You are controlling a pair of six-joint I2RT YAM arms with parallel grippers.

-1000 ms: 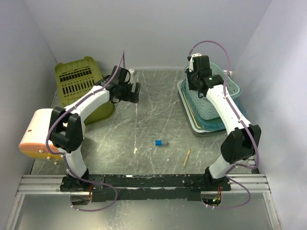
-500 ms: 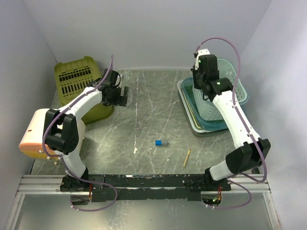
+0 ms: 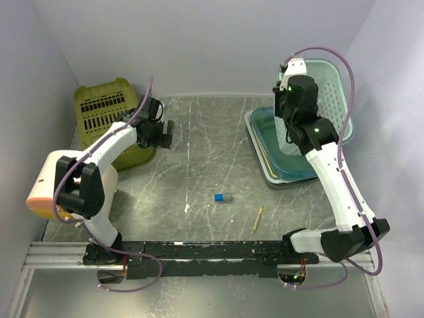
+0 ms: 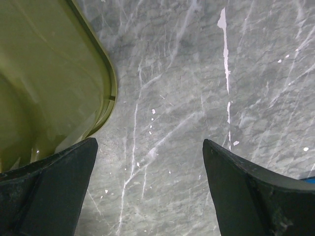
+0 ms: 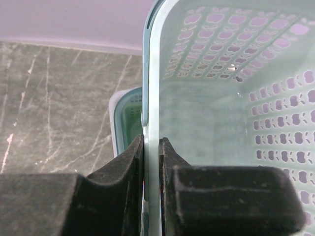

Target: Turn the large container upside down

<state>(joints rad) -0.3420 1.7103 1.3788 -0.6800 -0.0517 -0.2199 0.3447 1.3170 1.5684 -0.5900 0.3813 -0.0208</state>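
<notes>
Above the teal tub (image 3: 278,149), the right end effector (image 5: 151,147) is pinching the rim of the perforated teal basket (image 5: 221,98), holding it tilted; well left of the tub, the left end effector (image 4: 148,147) is gaping wide.

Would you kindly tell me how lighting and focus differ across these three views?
Top external view: even soft light, sharp throughout, faint shadows on the table. Left wrist view: table crisp, green basket glossy with sheen. Right wrist view: right gripper dark in the foreground, teal basket brightly lit.
</notes>
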